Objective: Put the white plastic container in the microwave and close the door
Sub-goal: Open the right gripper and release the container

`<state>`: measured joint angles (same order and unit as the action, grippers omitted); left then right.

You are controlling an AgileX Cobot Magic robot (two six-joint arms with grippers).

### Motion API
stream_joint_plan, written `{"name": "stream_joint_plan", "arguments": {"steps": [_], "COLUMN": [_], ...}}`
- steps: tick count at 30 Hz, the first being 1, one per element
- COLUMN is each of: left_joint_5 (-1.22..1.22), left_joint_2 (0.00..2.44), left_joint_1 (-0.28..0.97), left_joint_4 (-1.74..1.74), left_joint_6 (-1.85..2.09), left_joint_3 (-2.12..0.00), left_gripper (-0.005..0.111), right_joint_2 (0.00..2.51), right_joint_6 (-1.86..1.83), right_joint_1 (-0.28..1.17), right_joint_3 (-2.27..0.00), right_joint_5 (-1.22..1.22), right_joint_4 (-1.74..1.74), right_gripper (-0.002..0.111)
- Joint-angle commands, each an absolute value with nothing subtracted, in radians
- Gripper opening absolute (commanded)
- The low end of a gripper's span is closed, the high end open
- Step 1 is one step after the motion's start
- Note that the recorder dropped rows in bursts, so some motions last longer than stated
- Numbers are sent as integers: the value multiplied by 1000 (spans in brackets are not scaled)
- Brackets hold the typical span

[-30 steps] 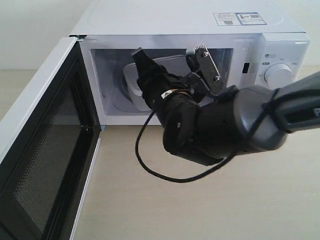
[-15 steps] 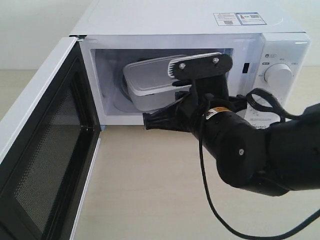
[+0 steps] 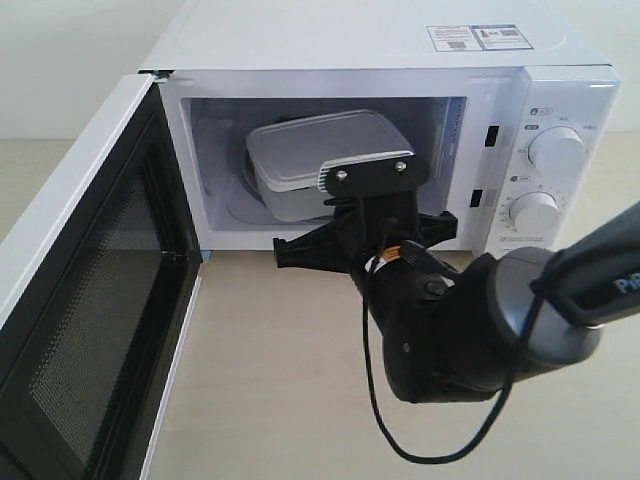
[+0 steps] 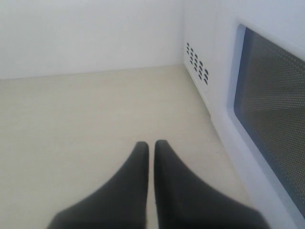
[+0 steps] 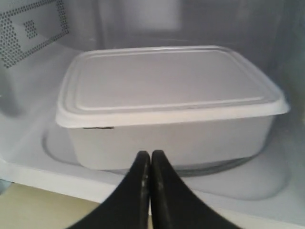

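Pale wooden table [image 3: 280, 390] and a plain white wall frame a white microwave [image 3: 330, 40], whose door [image 3: 90, 290] hangs wide open. Inside sits the white plastic container [image 3: 320, 150], lid on, resting on the glass plate [image 5: 267, 183]. Its contents cannot be seen through the lid. The right fingers [image 5: 138, 186] are pressed together and empty, just outside the opening, with their tips aimed at the box's near wall. The left fingers [image 4: 133, 176] are also pressed together, above bare table beside the door's outer face. Only the left wrist view shows the vent holes [image 4: 198, 67] in the oven's side. Only the exterior view shows the two dials [image 3: 557, 150] and the stickers [image 3: 478, 37] on top. Only the right wrist view shows the perforated panel [image 5: 28, 28] inside.
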<state>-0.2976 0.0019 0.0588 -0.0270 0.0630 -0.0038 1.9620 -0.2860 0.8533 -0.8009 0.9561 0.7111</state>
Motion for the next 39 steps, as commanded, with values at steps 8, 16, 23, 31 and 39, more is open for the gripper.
{"name": "stream_joint_plan", "arguments": {"steps": [8, 16, 23, 31, 39], "left_joint_5": [-296, -296, -296, -296, -296], "left_joint_2": [0, 0, 0, 0, 0], "left_joint_1": [57, 57, 57, 57, 57], "left_joint_4": [-28, -28, -28, -28, -28], "left_joint_6": [69, 69, 69, 69, 69], "left_joint_3": [0, 0, 0, 0, 0], "left_gripper": [4, 4, 4, 4, 4], "right_joint_2": [2100, 2151, 2151, 2146, 2045], "right_joint_6": [-300, -296, -296, -300, -381], "right_joint_1": [846, 776, 727, 727, 759], "right_joint_3": [-1005, -1087, -1120, -1121, -1062], "right_joint_5": [890, 826, 769, 777, 730], "right_joint_4": [669, 669, 663, 663, 677], "right_gripper": [0, 0, 0, 0, 0]}}
